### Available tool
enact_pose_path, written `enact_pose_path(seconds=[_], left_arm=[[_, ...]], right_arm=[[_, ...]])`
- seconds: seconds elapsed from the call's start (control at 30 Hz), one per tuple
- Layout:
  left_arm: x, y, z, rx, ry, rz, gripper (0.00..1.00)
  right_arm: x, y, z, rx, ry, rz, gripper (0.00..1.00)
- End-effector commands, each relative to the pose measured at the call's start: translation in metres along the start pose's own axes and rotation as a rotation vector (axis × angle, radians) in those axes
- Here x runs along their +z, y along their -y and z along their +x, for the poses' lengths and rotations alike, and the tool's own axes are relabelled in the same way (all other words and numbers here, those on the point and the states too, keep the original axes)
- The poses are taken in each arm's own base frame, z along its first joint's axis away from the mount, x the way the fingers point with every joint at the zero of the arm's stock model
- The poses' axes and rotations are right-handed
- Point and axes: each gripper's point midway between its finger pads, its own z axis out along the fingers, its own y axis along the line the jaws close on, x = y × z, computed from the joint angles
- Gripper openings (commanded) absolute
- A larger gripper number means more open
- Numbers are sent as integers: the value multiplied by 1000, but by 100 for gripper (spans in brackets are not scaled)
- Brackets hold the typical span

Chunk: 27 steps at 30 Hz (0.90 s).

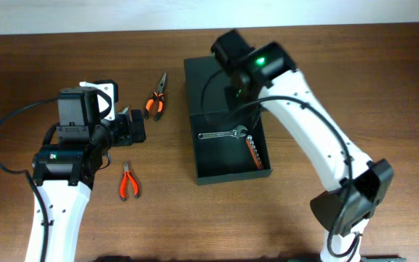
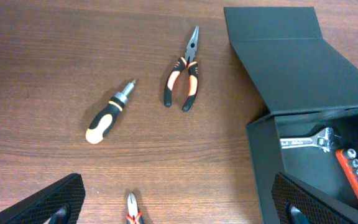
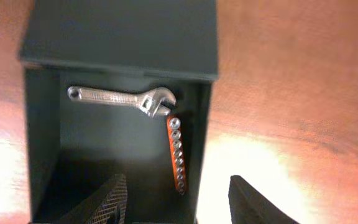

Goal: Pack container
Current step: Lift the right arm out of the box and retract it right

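Two tools lie inside the container (image 1: 220, 160), the dark green box that stands open a little right of the middle of the table (image 1: 49, 58). Its flap lid (image 1: 198, 84) is folded back flat on the wood at the far end. On the box floor a silver adjustable wrench (image 1: 222, 134) lies crosswise. An orange bit holder (image 1: 255, 151) runs along the right wall, its top end just beside the wrench's jaw.

The right gripper (image 3: 179, 193) hangs above the box near the lid hinge, its fingers parted with nothing between them.

Left of the box, well apart from it, orange-and-black needle-nose pliers (image 1: 156, 98) rest on the wood. Smaller red-handled pliers (image 1: 128, 182) lie nearer the front edge. The left wrist view also shows a stubby screwdriver (image 2: 107, 114) with a white, black and orange handle, beside the needle-nose pliers. The left gripper (image 1: 133, 129) hovers over this patch, spread wide and empty.
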Motion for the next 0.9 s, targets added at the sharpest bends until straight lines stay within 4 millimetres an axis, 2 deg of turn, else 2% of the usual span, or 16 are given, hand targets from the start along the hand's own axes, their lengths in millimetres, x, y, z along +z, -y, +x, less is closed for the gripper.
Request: enact_pose_path(seconds=[0.0, 0.03, 0.1, 0.2, 0.3, 0.43, 0.63, 0.73, 0.8, 0.87], left_arm=[[-3, -2, -7, 23, 19, -21, 99], [-3, -2, -7, 23, 19, -21, 99], [-3, -2, -7, 23, 19, -21, 99], [-3, -2, -8, 23, 25, -20, 99], [-3, -1, -13, 24, 44, -15, 99], [-3, -1, -13, 25, 46, -15, 99], [-4, -4, -14, 25, 48, -33, 99], [-3, -8, -14, 24, 46, -58, 99], [-2, -11, -14, 20, 44, -65, 99], [0, -15, -16, 12, 32, -73, 100]], right_arm=[[-45, 40, -20, 77, 122, -12, 55], [-52, 50, -22, 102, 138, -9, 56], [-68, 83, -26, 180, 180, 5, 59], [-79, 126, -23, 278, 200, 24, 62], [-77, 168, -10, 370, 164, 62, 63], [-69, 210, 11, 474, 96, 106, 67], [-67, 245, 24, 586, 79, 90, 73], [-67, 256, 29, 616, 72, 102, 85], [-66, 260, 32, 627, 66, 106, 99], [-66, 261, 33, 631, 66, 108, 99]])
